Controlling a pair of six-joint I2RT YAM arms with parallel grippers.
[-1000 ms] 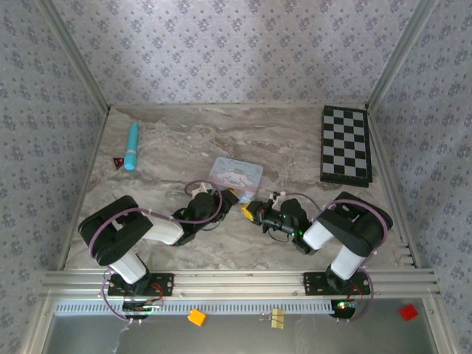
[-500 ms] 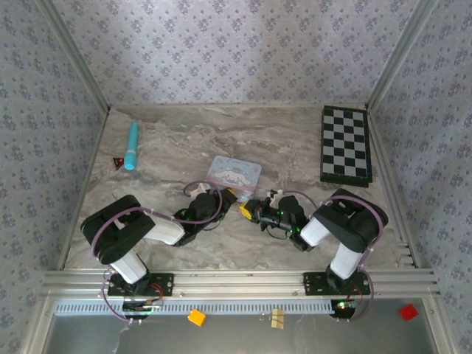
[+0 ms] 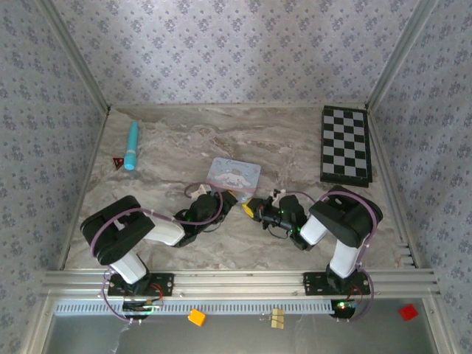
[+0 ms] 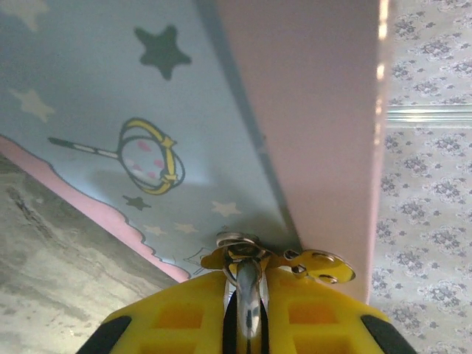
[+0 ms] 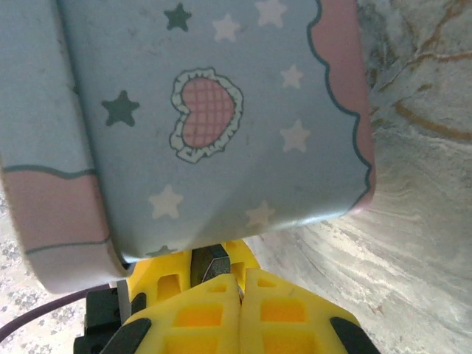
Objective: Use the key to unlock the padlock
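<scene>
Right against the near edge of the light-blue tin (image 3: 236,174), both arms are reaching low over the worktop (image 3: 295,140) and meeting almost tip to tip, the left one at about the middle of that edge and the right one just beside its near-right corner. The left pincer (image 4: 247,284) is standing almost closed, nipping a slim silvery stem between its yellow fingers (image 4: 177,317). A small ring (image 4: 236,240) is sitting on top of that stem and a brass-coloured tab (image 4: 318,267) is lying just beside it, against the tin's pink wall. I am taking the stem for part of the padlock (image 4: 247,299), though its shape is too hidden to be sure. It is probably being gripped this tightly so that it cannot twist while the key is being steered into a very small keyhole. The right pincer (image 5: 240,284) is pressing its fingers fully together, and a tiny dark block, which I am reading as the padlock (image 5: 210,264), is sitting beyond their tips, between the left pincer's fingers, just beside the tin's rounded edge. The left pincer's hold is likely steadying the padlock at the tin's clasp, so that it is not sliding away while the key is being pressed in. The insertion itself is looking not yet done.
</scene>
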